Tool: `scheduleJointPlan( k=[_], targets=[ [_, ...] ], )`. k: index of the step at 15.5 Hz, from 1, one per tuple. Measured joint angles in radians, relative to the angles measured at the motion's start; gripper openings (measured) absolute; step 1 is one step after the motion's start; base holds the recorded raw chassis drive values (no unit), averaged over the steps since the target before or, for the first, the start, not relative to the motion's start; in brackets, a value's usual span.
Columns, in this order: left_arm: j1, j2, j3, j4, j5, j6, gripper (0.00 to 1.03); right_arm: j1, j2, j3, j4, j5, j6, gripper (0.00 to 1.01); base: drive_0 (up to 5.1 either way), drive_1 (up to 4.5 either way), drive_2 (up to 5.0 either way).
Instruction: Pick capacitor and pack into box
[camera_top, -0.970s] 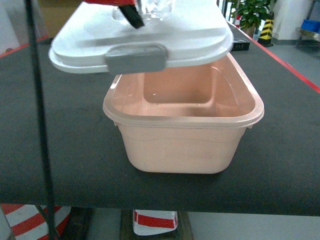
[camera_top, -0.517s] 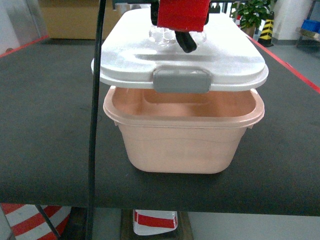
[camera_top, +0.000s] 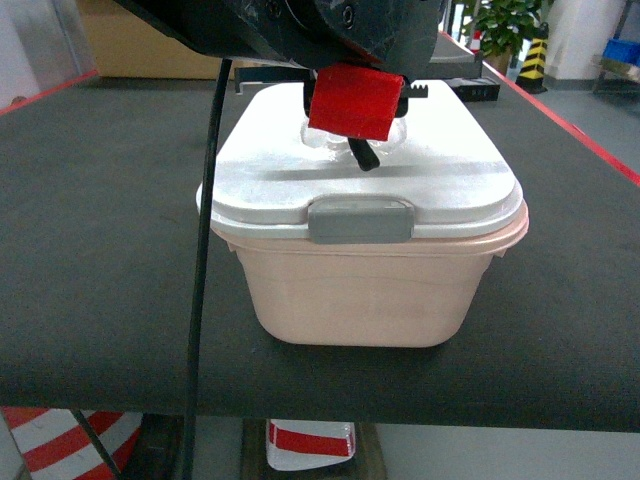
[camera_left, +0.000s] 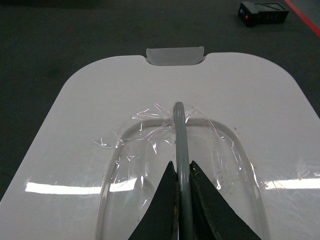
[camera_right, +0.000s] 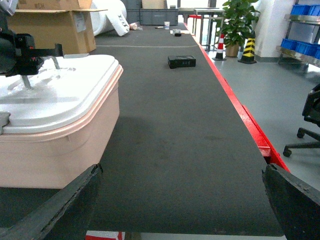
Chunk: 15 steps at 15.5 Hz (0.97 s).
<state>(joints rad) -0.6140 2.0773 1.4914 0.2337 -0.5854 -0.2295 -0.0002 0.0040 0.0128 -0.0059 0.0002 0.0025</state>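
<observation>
Since my left gripper (camera_left: 182, 172) has its fingers pinched on the thin grey handle (camera_left: 179, 131), the lid (camera_top: 365, 170) sits on the pink box (camera_top: 360, 290) near the tabletop's (camera_top: 100, 220) front edge; both look light, stiff, slick. No capacitor shows. My right gripper (camera_right: 180, 210) gapes empty; a black device (camera_right: 182, 61) lies far behind.

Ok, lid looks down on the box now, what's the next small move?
Probably open the left hand and lift clear: it is shut on the handle, and the lid sits level on the box rim. The grey clasp may need pressing afterwards.
</observation>
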Motion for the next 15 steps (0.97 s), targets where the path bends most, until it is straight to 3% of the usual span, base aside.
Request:
scheduleJointPlan(
  k=[7, 8, 10, 11, 12, 13, 15],
  targets=[
    [0.003, 0.000, -0.005, 0.014, 0.042, 0.001, 0.02, 0.000, 0.000, 0.000, 0.000, 0.000, 0.000, 0.98, 0.0, 0.00, 0.0],
    [0.005, 0.000, -0.005, 0.023, 0.048, 0.002, 0.08, 0.000, 0.000, 0.000, 0.000, 0.000, 0.000, 0.98, 0.0, 0.00, 0.0],
    [0.005, 0.000, -0.013, 0.050, 0.056, 0.009, 0.32, 0.000, 0.000, 0.000, 0.000, 0.000, 0.000, 0.98, 0.0, 0.00, 0.0],
    [0.005, -0.006, -0.032, 0.081, 0.070, 0.025, 0.50, 0.000, 0.000, 0.000, 0.000, 0.000, 0.000, 0.98, 0.0, 0.00, 0.0],
    [0.003, -0.081, -0.066, 0.163, 0.069, 0.058, 0.86, 0.000, 0.000, 0.000, 0.000, 0.000, 0.000, 0.98, 0.0, 0.00, 0.0],
    [-0.002, -0.166, -0.075, 0.205, 0.061, 0.080, 0.98, 0.000, 0.000, 0.000, 0.000, 0.000, 0.000, 0.98, 0.0, 0.00, 0.0],
    [-0.012, -0.230, -0.125, 0.242, 0.039, 0.100, 0.98, 0.000, 0.000, 0.000, 0.000, 0.000, 0.000, 0.98, 0.0, 0.00, 0.0]
  ],
)
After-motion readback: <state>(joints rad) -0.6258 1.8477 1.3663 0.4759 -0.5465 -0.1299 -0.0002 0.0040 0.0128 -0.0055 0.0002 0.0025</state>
